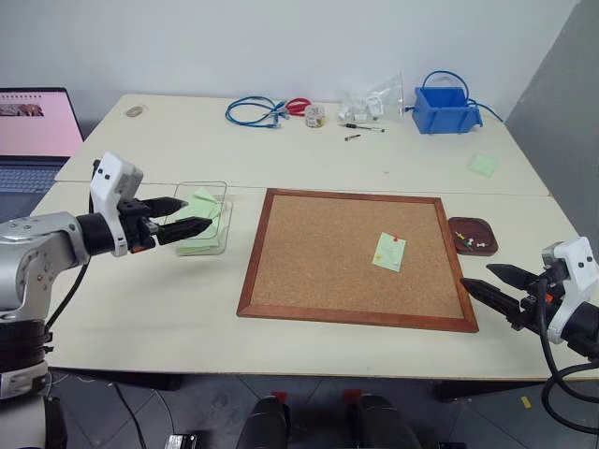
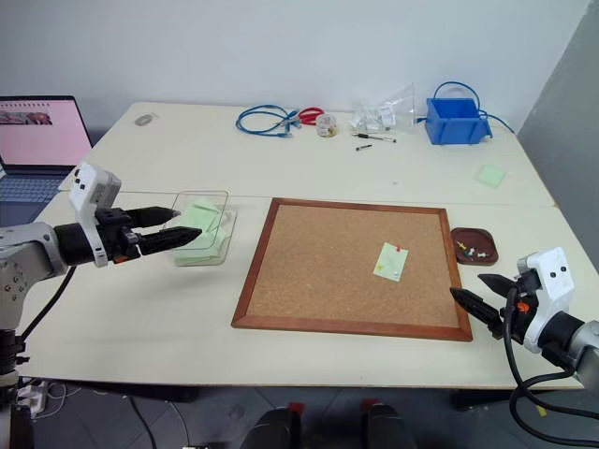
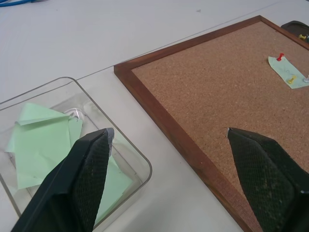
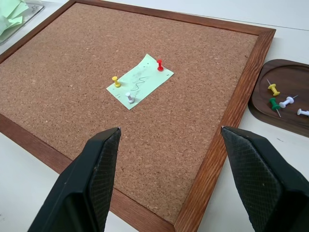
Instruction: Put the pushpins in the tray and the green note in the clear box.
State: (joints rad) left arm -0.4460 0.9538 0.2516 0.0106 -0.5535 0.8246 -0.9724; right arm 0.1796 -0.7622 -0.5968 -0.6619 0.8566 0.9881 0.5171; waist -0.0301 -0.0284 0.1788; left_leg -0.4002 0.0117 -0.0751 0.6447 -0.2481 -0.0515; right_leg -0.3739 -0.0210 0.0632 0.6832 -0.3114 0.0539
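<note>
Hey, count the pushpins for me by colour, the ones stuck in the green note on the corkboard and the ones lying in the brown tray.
Red pushpins: 1, in the green note
Yellow pushpins: 2, one in the note, one in the tray
White pushpins: 3, one in the note, two in the tray
Green pushpins: 1, in the tray
Total: 7

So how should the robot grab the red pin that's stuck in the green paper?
Grip the red pushpin by its plastic head, coming from above. It stands upright at the green note's corner on the cork board, so only the narrow-waisted head sticks up; pinching there and pulling straight up should probably free it.
</note>
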